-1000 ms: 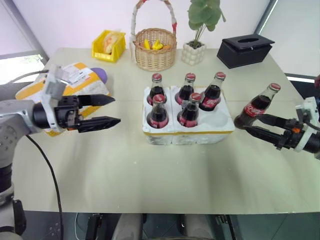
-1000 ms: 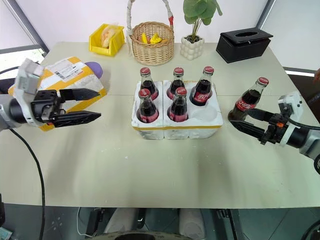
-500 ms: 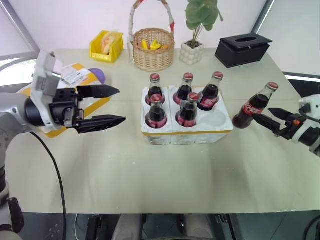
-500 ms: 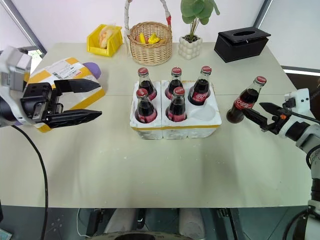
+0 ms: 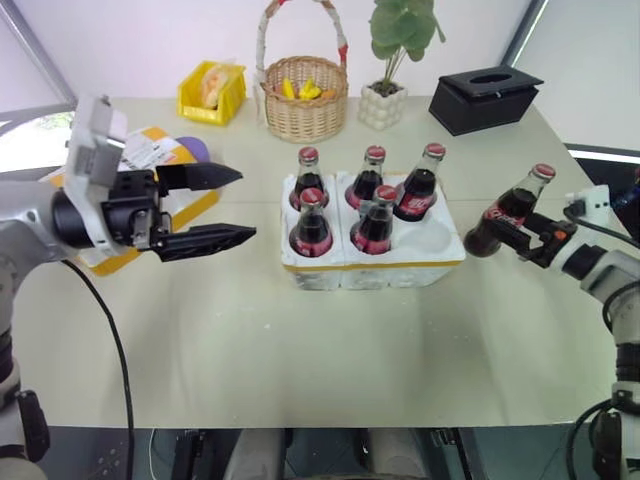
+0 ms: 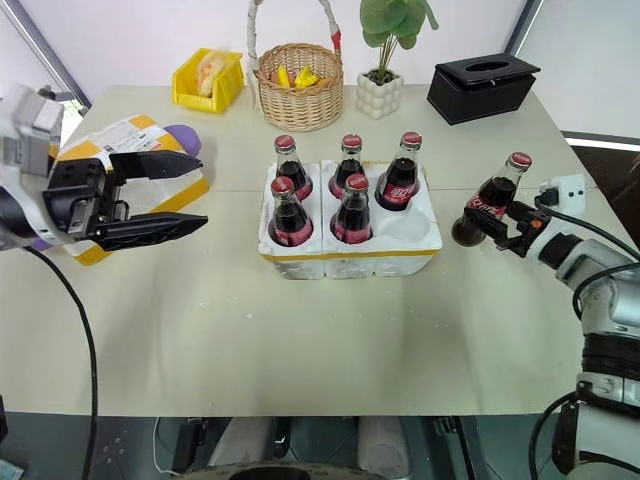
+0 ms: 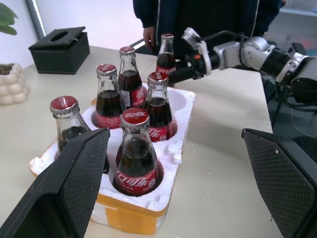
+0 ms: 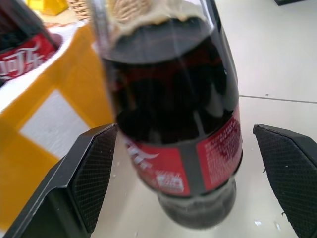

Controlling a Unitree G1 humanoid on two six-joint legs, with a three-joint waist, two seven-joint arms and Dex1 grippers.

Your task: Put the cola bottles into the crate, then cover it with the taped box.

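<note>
The taped box (image 5: 150, 165) sits half hidden behind the wide-open left gripper (image 5: 225, 205). Five glass bottles (image 6: 350, 195) stand in the foam crate (image 6: 350, 255); the sixth bottle (image 5: 508, 212) stands on the table between the right gripper's (image 6: 500, 222) spread fingers.

The bottles (image 5: 312, 228) were glossy clear glass with shiny red metal caps and smooth printed labels. The crate (image 5: 440, 262) was matt white foam, crumbly and pitted at the rim, with a slick yellow tape strip. The box (image 5: 150, 160) looked like foam under glossy yellow tape and a paper label. The finger pads (image 8: 94, 168) were black, matt, finely cross-hatched. The basket (image 5: 305, 95) was woven wicker; the table (image 5: 300, 340) was smooth and matt.
</note>
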